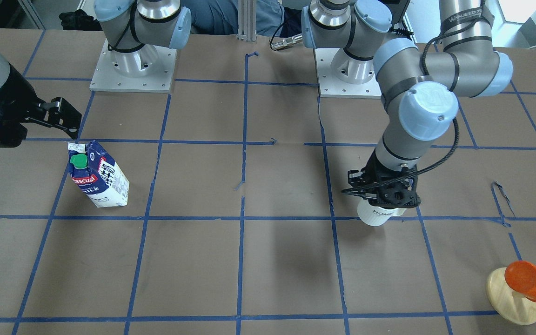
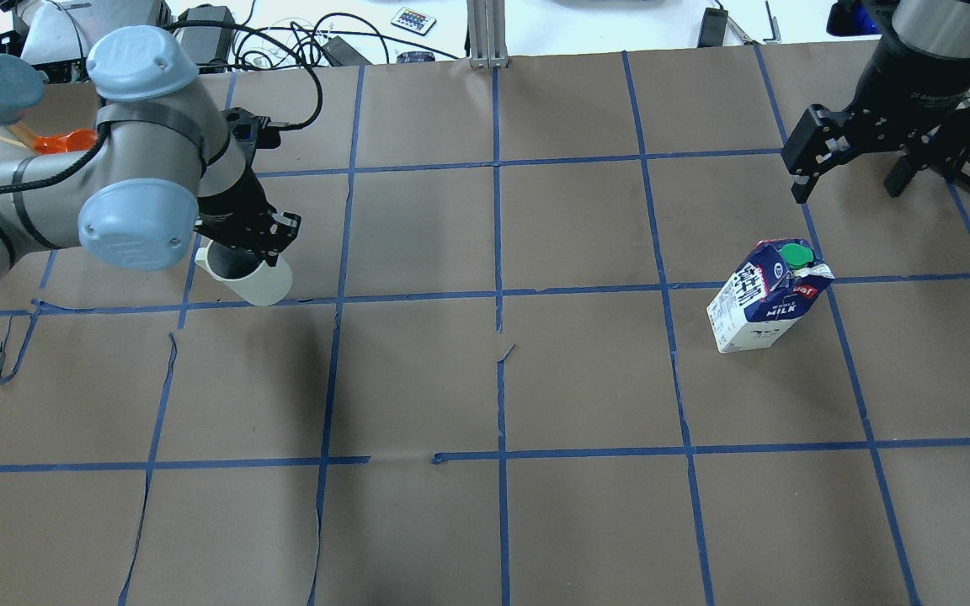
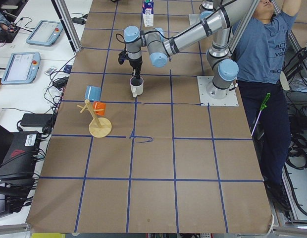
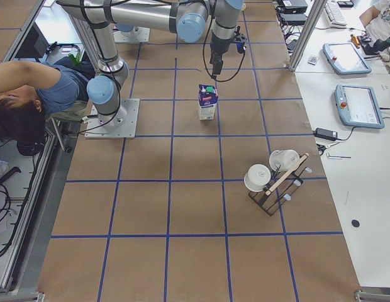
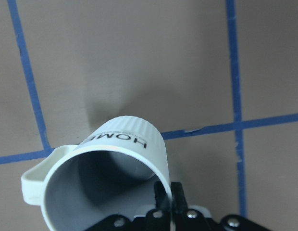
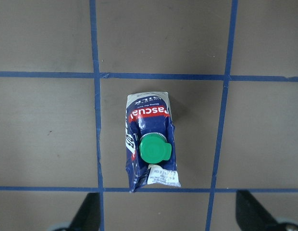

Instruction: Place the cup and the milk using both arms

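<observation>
The white ribbed cup (image 2: 256,283) with "HOME" lettering hangs tilted from my left gripper (image 2: 246,242), which is shut on its rim, low over the table's left side. In the left wrist view the fingers (image 5: 167,198) pinch the cup's wall (image 5: 121,140); the handle points left. The cup does not touch the table. The blue and white milk carton (image 2: 764,300) with a green cap stands upright on the right side. My right gripper (image 2: 847,187) is open and empty, raised beyond the carton. The right wrist view looks straight down on the milk (image 6: 150,144).
A wooden stand holds an orange cup (image 1: 528,279) and a blue cup (image 3: 93,92) at the table's left end. A black rack with white cups (image 4: 273,179) stands at the right end. An operator (image 3: 267,49) stands behind the robot bases.
</observation>
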Action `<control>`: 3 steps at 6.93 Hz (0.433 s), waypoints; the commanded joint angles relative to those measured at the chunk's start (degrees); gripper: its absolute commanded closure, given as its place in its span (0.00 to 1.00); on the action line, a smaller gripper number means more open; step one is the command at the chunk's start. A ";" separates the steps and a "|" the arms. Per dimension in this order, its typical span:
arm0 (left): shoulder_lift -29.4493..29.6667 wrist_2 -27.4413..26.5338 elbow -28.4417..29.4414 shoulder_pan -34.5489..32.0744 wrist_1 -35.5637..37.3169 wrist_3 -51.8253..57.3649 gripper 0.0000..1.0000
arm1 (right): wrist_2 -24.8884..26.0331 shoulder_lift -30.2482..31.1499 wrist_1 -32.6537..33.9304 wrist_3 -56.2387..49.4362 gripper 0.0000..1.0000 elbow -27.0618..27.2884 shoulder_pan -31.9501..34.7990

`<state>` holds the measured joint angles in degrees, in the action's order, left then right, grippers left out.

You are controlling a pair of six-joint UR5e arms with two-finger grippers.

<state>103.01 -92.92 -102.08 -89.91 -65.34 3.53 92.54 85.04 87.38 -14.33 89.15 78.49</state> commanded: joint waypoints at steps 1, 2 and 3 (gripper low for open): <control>0.69 0.19 1.53 -10.42 -0.32 -13.06 1.00 | 0.18 -0.57 5.76 -7.26 0.00 3.30 -0.09; 1.39 0.28 1.62 -15.16 -0.23 -20.60 1.00 | -0.25 -0.57 6.22 -7.29 0.00 5.14 -0.09; 1.23 0.19 1.71 -17.99 -0.23 -22.67 1.00 | -0.35 -0.66 8.49 -7.29 0.00 7.34 -0.09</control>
<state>104.06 -92.72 -100.56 -103.28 -65.58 -13.94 92.41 84.48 93.51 -21.01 93.89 78.42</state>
